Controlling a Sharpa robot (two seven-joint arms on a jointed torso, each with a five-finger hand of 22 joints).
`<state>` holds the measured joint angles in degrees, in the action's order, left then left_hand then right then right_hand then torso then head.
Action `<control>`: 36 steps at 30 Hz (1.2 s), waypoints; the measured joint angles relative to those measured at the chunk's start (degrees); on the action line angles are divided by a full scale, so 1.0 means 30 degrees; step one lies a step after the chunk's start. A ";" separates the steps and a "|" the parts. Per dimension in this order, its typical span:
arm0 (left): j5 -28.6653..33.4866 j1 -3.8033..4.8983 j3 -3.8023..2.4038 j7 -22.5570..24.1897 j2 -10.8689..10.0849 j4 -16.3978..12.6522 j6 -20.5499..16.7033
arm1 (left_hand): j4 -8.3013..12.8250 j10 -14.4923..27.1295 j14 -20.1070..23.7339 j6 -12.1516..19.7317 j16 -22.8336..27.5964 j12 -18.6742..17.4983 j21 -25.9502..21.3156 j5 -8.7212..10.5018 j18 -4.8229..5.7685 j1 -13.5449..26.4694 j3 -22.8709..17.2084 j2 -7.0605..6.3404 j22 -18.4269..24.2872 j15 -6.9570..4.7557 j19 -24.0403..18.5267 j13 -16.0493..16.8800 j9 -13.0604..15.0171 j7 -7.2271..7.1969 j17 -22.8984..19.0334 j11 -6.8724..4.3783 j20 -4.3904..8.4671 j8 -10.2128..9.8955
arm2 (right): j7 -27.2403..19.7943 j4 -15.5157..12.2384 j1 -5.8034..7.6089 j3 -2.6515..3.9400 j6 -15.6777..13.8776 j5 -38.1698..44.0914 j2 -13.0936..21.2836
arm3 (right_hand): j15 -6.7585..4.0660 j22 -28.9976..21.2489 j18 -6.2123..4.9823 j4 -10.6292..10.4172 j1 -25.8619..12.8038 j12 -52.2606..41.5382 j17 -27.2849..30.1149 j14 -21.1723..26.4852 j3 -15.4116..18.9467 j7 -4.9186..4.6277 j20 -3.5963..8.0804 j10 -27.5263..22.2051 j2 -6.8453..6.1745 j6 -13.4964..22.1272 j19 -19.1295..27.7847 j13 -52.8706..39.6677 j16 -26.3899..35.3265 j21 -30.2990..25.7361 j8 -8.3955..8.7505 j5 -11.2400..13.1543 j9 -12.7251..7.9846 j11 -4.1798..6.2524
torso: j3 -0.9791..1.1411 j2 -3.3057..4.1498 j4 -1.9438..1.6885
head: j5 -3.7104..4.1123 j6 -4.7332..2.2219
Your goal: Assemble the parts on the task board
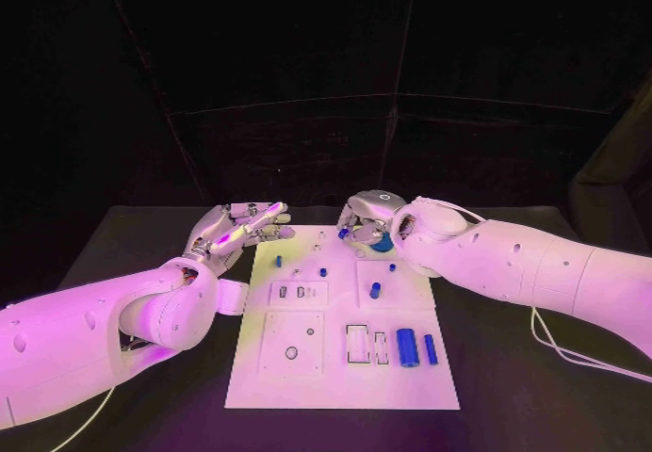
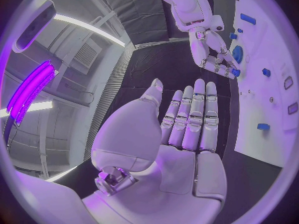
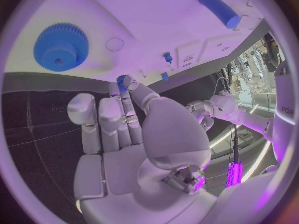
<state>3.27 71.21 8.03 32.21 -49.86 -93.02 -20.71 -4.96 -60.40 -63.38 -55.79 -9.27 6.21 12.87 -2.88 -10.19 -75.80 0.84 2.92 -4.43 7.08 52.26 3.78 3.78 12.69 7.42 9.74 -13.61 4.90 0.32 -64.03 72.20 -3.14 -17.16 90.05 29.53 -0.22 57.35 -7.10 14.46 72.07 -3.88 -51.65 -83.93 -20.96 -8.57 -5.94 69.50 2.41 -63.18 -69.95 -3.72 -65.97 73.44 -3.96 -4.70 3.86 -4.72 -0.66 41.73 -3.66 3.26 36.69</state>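
No writing is legible on the task board (image 1: 340,377), which lies mid-surface. The right robot hand (image 1: 366,221) pinches a small blue part (image 3: 121,79) above the board's far edge, near a blue gear (image 3: 60,47). The left robot hand (image 1: 245,226) is empty, fingers straight.

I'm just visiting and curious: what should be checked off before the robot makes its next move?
1. Right hand pinches a small blue part at its fingertips: ok.
2. Left hand is open, with nothing in it: ok.
3. Left hand is apart from the right hand, beside the task board: ok.
4. Large blue gear lies flat on the board: ok.
5. Which spot on the board takes the pinched part: cannot tell.
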 measured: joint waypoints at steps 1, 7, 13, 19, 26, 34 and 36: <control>0.0001 0.0000 0.0000 -0.0007 0.0008 0.0014 0.0004 | 0.0000 0.0000 0.0000 0.0000 0.0000 0.0000 0.0000 0.0000 0.0000 0.0000 0.0000 0.0000 0.0007 0.0000 0.0000 0.0000 0.0000 0.0000 0.0000 0.0000 0.0001 0.0000 | 0.0000 0.0206 0.0000 0.0000 -0.0116 -0.0028 -0.0204 | 0.0000 0.0024 0.0002 -0.0025 0.0000 0.0000 -0.0031 0.0000 -0.0074 -0.0001 0.0000 0.0000 0.0000 0.0000 0.0000 0.0000 -0.0056 0.0000 0.0010 0.0000 -0.0017 0.0000 | 0.0000 0.0004 -0.0011 | -0.0002 -0.0004; 0.0003 0.0000 0.0000 -0.0030 0.0063 0.0071 0.0022 | 0.0000 0.0000 0.0000 0.0000 0.0000 0.0000 0.0000 0.0000 0.0000 0.0000 0.0000 0.0000 0.0006 0.0000 0.0000 0.0001 0.0001 0.0000 -0.0001 0.0000 0.0000 0.0000 | 0.0004 0.0939 0.0001 0.0002 -0.0380 -0.0093 -0.1090 | 0.0001 0.0061 0.0000 -0.0048 -0.0078 0.0000 -0.0094 0.0000 -0.0096 0.0000 0.0000 -0.0068 -0.0079 0.0003 0.0000 -0.0001 -0.0073 0.0093 0.0015 0.0000 -0.0021 -0.0068 | 0.0000 0.0035 -0.0053 | -0.0051 -0.0002; 0.0006 0.0029 0.0000 -0.0049 0.0052 0.0039 0.0032 | -0.0001 0.0000 0.0000 0.0000 0.0000 0.0000 0.0000 0.0000 -0.0001 0.0000 0.0000 0.0000 0.0005 0.0000 0.0000 0.0001 0.0002 0.0000 -0.0003 0.0000 0.0000 0.0000 | 0.0171 0.1551 0.0001 0.0002 -0.0402 -0.0053 -0.1887 | 0.0001 0.0100 -0.0002 -0.0182 -0.0173 -0.0001 -0.0116 0.0000 -0.0230 -0.0066 0.0000 -0.0068 -0.0174 0.0072 0.0000 -0.0001 -0.0176 0.0093 0.0016 0.0000 -0.0014 -0.0068 | 0.0011 0.0079 -0.0051 | -0.0137 -0.0042; 0.0008 0.0060 0.0002 -0.0070 0.0073 0.0039 0.0042 | -0.0001 0.0000 0.0000 0.0000 0.0000 0.0000 0.0001 0.0000 0.0001 0.0000 -0.0001 0.0000 0.0004 0.0000 0.0000 0.0001 0.0002 0.0000 -0.0005 0.0000 0.0000 0.0001 | 0.0421 0.2063 0.0001 0.0001 -0.0347 0.0027 -0.2409 | 0.0001 0.0114 -0.0002 -0.0237 -0.0173 -0.0001 -0.0115 0.0000 -0.0286 -0.0062 0.0000 -0.0137 -0.0174 0.0080 0.0001 -0.0002 -0.0175 0.0093 0.0065 0.0001 -0.0015 -0.0136 | 0.0011 0.0090 -0.0049 | -0.0156 -0.0055; 0.0011 0.0087 0.0002 -0.0092 0.0068 0.0023 0.0052 | -0.0001 -0.0001 0.0000 0.0000 0.0000 0.0001 0.0001 0.0000 0.0001 0.0000 -0.0001 0.0000 0.0003 0.0000 0.0000 0.0002 0.0002 0.0000 -0.0005 0.0000 0.0000 0.0001 | 0.0802 0.2471 0.0000 0.0001 -0.0298 0.0150 -0.2772 | 0.0001 0.0134 -0.0002 -0.0346 -0.0313 -0.0002 -0.0148 0.0000 -0.0393 -0.0122 -0.0001 -0.0209 -0.0314 0.0152 0.0001 -0.0002 -0.0292 0.0204 0.0067 0.0002 -0.0016 -0.0064 | 0.0024 0.0112 -0.0033 | -0.0214 -0.0214; 0.0014 0.0101 0.0001 -0.0118 0.0125 0.0023 0.0064 | 0.0079 -0.0001 0.0000 0.0001 0.0000 0.0001 0.0001 0.0000 0.0002 0.0000 -0.0082 0.0000 0.0026 0.0000 -0.0001 0.0002 0.0002 0.0000 -0.0007 -0.0001 0.0000 0.0001 | 0.1272 0.2918 0.0000 0.0000 -0.0055 0.0391 -0.3202 | 0.0002 0.0161 -0.0003 -0.0470 -0.0425 -0.0002 -0.0179 0.0000 -0.0517 -0.0121 -0.0001 -0.0208 -0.0427 0.0155 0.0001 -0.0003 -0.0292 0.0204 0.0066 0.0002 -0.0015 -0.0064 | 0.0022 0.0112 -0.0038 | -0.0396 -0.0011; 0.0014 0.0102 0.0001 -0.0124 0.0132 0.0025 0.0067 | 0.0079 0.0000 0.0000 0.0001 0.0000 0.0001 0.0001 0.0000 0.0000 0.0000 -0.0081 0.0000 0.0026 0.0000 0.0000 0.0002 0.0002 0.0000 -0.0007 -0.0001 0.0000 0.0001 | 0.1366 0.3010 0.0000 -0.0001 0.0040 0.0443 -0.3279 | 0.0001 0.0161 -0.0004 -0.0470 -0.0440 -0.0002 -0.0175 0.0000 -0.0517 -0.0121 -0.0001 -0.0208 -0.0441 0.0155 0.0001 -0.0003 -0.0292 0.0205 0.0066 0.0002 -0.0016 -0.0064 | 0.0022 0.0112 -0.0040 | -0.0443 0.0026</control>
<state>3.31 71.52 8.03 31.84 -49.47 -92.95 -20.51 -4.73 -60.40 -63.38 -55.79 -9.27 6.21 12.88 -2.88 -10.19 -75.80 0.60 2.92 -4.35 7.08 52.26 3.78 3.79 12.69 7.40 9.74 -13.61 4.91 4.41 -55.00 72.20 -3.14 -17.04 91.37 19.70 -0.21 57.83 -7.11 13.05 70.75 -3.89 -52.18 -83.93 -22.51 -8.93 -5.94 68.87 1.09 -62.72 -69.95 -3.73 -66.84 74.05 -3.76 -4.69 3.81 -4.91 -0.59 42.07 -3.78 1.93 36.77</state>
